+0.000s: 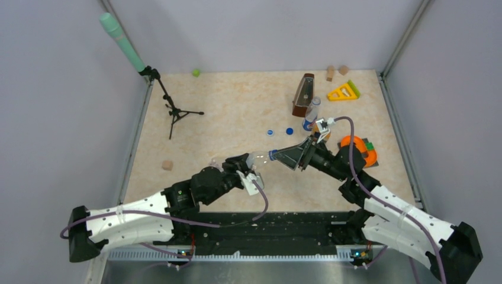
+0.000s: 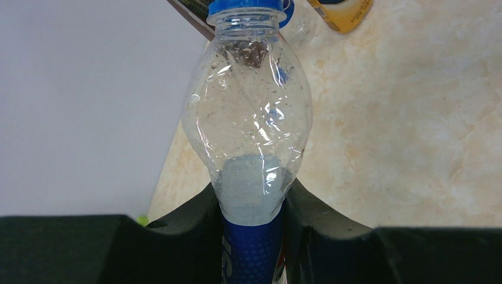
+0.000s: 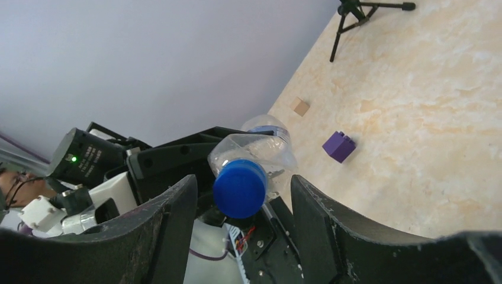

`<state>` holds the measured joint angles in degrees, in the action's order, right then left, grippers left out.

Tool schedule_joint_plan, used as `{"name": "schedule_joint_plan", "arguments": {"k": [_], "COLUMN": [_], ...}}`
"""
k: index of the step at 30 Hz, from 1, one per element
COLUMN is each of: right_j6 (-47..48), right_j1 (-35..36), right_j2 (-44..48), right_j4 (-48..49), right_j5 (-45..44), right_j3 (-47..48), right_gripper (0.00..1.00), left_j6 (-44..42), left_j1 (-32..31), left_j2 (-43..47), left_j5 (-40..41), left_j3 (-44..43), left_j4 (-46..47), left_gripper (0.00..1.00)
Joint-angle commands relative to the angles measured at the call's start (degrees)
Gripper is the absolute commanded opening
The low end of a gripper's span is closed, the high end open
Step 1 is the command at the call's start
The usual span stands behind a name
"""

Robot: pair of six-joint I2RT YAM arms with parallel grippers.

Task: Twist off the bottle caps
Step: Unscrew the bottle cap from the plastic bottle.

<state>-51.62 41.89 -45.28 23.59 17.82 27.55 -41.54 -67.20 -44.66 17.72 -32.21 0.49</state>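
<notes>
Right gripper wide around blue cap

**Counts by kind**

Three bottle caps showed: pale cap, blue cap, screwed-on cap. Two bottles: raised bottle, standing bottle. Three wooden blocks: near block, tall block, corner block. One tripod, one purple cube, one green ball, one yellow wedge.

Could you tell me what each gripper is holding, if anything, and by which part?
The left gripper clamps the clear bottle at its blue-labelled body; the right gripper, open, brackets its cap.
</notes>
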Motion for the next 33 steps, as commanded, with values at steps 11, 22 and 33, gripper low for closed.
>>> {"name": "schedule_joint_plan", "arguments": {"k": [11,22,33], "right_j6": [3.4,23.5,47.6], "right_j1": [0.3,0.3,0.3], "right_j2": [-1.2,-0.5,0.0], "right_j4": [1.0,-2.6,-20.3], "right_j5": [2.1,13.9,26.3], "right_j3": [3.0,4.2,14.5], "right_gripper": [0.18,0.0,0.0], "left_j6": [0.4,19.3,28.1], "left_j1": [-0.7,6.0,23.7], "left_j2": [0.2,2.3,-3.1], "left_j5": [0.5,-14.9,-52.5], "left_j3": [-1.2,-7.1,-15.2], "left_j4": [2.4,-12.5,-22.7], "left_gripper": [0.0,0.0,0.0]}}
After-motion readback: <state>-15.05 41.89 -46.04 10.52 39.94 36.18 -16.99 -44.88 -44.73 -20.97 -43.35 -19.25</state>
